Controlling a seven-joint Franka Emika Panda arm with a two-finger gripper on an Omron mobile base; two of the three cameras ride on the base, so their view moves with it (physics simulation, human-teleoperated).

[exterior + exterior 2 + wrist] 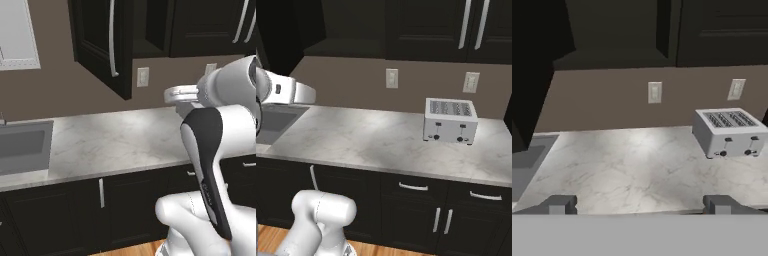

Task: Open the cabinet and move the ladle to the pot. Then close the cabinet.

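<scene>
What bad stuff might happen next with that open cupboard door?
The cabinet door stands swung out over the counter, so the arm might bump it while reaching inside. The end effector is open and holds nothing. The toaster sits on the counter's right part, where a wide swing might knock it.

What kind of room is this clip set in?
A rendered home kitchen, it seems: a marble-look counter carrying a silver toaster, a sink at its end, and black wall cabinets above.
</scene>
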